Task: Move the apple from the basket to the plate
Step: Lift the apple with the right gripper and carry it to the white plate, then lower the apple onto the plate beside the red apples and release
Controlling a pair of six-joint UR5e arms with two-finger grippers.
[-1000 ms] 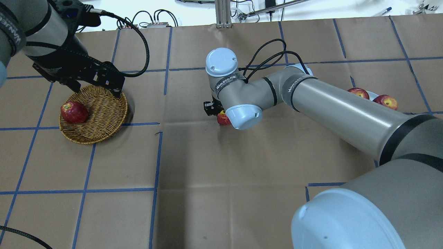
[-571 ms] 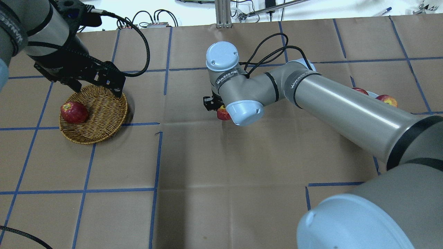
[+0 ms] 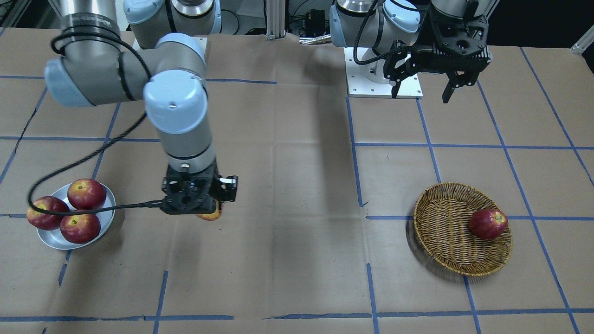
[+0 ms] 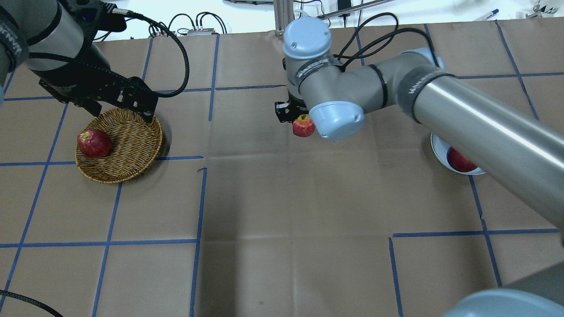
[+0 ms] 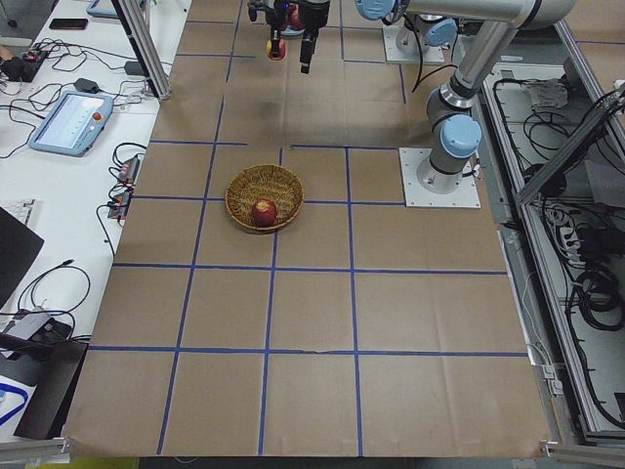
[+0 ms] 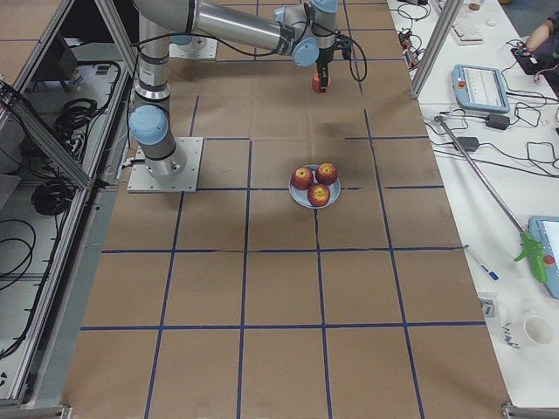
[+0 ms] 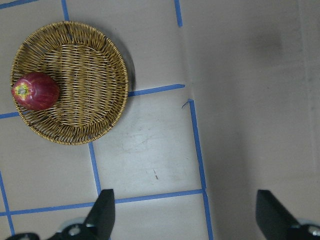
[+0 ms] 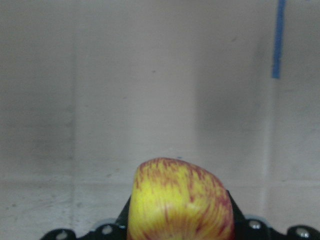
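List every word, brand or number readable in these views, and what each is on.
"WANJEED", as best it reads: white lettering on the right arm's wrist band, repeated on its forearm band.
Left arm's band: white letters cut off at the frame edge, unreadable.
Teach pendant screen: too small to read.
Apple, basket, plate: no text.

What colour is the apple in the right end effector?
The apple is yellow with red streaks; best in right wrist view.

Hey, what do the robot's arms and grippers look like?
The left arm and right arm are silver-grey tubes with pale blue joint caps, black bands and white lettering. The left gripper and right gripper are black, trailing black cables.
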